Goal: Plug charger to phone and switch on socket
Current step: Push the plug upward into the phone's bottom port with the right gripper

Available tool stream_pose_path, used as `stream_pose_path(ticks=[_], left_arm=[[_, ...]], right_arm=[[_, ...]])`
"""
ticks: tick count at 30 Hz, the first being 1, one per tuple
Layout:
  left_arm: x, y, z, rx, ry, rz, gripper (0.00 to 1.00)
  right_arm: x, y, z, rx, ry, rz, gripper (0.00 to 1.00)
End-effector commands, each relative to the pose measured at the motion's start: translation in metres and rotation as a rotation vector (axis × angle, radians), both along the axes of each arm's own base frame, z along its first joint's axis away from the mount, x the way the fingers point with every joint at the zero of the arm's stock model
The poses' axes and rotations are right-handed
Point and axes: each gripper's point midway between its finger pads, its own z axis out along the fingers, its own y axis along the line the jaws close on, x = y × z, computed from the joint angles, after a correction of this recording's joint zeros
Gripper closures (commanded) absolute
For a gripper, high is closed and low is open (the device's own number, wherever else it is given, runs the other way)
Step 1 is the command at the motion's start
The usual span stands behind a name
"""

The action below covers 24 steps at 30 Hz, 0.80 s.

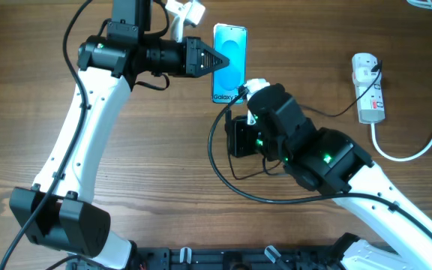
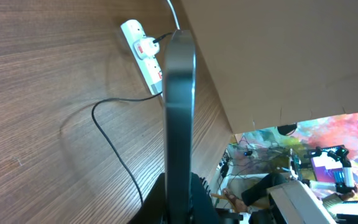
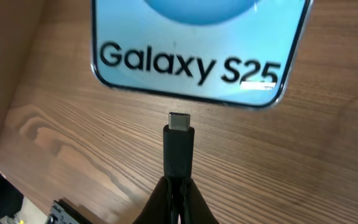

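Ok so here's where it's at: the phone (image 1: 232,45) is up near the far side of the table (image 1: 21,90), screen facing up, turquoise with the white "Galaxy S25" band on the end closest to the robot. The left gripper (image 1: 217,58) comes in from the side and is clamped right on the phone's left edge. From the left wrist cam you see the phone edge-on, sticking straight out from between the fingers, so it's definitely pinched tight. The phone is lifted off the wood, not just resting on it. The right gripper (image 3: 176,196) is closed around the charger (image 3: 179,149), holding the dark connector body with the little metal tip poking out toward the phone. The right wrist cam shows the tip sitting just short of the phone's bottom edge, roughly lined up with the middle of it, with a thin strip of wood showing between them, so not plugged in. The socket (image 1: 370,90) is well off to the right on the table, white strip with red markings, with the plug block (image 1: 364,66) at its far end. The thin black cable runs from there back toward the right arm.
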Motion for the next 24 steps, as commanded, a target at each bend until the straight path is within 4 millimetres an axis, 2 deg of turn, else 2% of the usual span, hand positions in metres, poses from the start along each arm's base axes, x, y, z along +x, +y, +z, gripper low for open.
stream_pose_path(ticks=[1, 24], left_arm=[[-0.0144, -0.0028, 0.0219, -0.066, -0.037, -0.058, 0.96], [-0.0130, -0.0026, 0.0218, -0.062, -0.048, -0.056, 0.96]], right_arm=[[0.0026, 0.0008, 0.0202, 0.042, -0.034, -0.015, 0.96], [0.0035, 0.0005, 0.0208, 0.042, -0.039, -0.018, 0.96]])
